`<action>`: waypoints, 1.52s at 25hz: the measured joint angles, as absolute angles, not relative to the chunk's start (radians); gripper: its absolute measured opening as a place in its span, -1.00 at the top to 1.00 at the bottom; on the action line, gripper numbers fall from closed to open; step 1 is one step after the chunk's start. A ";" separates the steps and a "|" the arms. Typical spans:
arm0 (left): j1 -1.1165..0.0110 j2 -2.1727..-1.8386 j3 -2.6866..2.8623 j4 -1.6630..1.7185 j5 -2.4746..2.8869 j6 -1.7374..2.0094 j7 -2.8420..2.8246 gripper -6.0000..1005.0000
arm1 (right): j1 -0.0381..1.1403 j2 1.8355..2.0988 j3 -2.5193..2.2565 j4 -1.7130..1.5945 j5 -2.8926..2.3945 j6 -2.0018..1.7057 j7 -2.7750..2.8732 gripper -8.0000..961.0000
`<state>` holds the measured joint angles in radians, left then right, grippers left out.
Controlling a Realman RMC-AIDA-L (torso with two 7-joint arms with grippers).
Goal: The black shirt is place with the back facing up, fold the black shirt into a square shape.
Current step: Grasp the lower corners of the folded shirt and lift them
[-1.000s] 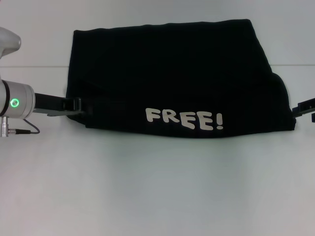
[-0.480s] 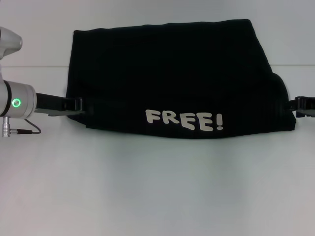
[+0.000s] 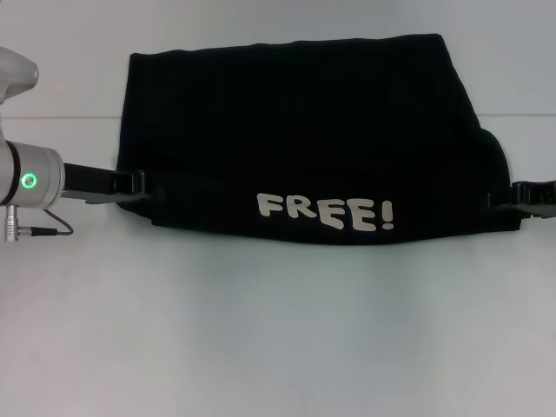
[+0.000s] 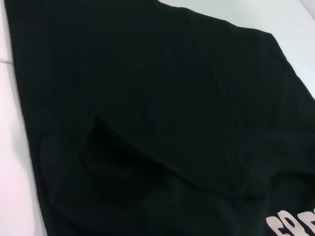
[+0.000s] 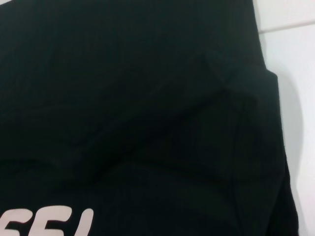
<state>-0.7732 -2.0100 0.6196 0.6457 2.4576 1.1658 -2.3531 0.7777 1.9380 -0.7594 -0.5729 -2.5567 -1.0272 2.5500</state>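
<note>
the left gripper [image 3: 143, 185] sits at the left edge of the black shirt [image 3: 313, 130], its dark fingers reaching in low where the cloth meets the white table [image 3: 278, 330]. whether its jaws are closed on the fabric cannot be told from any view. the right gripper [image 3: 504, 198] is at the opposite edge of the shirt, beside the rounded bulge of cloth there, and its opening cannot be told either.

between the two, the shirt lies as a wide band across the table, already doubled over, so the white "free!" print [image 3: 326, 213] shows near the edge closest to the robot. the left wrist view shows a soft ridge of layered cloth just inside the shirt's left edge, and the right wrist view shows a tucked sleeve fold near its right edge.

the grippers flank the shirt at about the same level, likely so each can take one side and bring the ends inward; the band looks too wide for a square, so a further fold seems needed.
</note>
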 joint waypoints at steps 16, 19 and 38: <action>-0.775 -2.013 0.620 0.644 2.455 1.164 -2.353 0.98 | 0.780 1.945 -0.752 -0.571 -2.548 -1.003 2.556 0.23; -0.777 -2.013 0.622 0.644 2.454 1.164 -2.353 0.98 | 0.780 1.945 -0.752 -0.570 -2.549 -1.003 2.556 0.53; -0.811 -1.984 0.635 0.735 2.623 1.546 -2.388 0.98 | 0.671 1.891 -0.750 -0.698 -2.559 -1.374 2.635 0.91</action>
<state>-0.8105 -1.9843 0.6349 0.7354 2.6227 1.5459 -2.3881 0.6712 1.8912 -0.7505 -0.6977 -2.5594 -1.3737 2.6347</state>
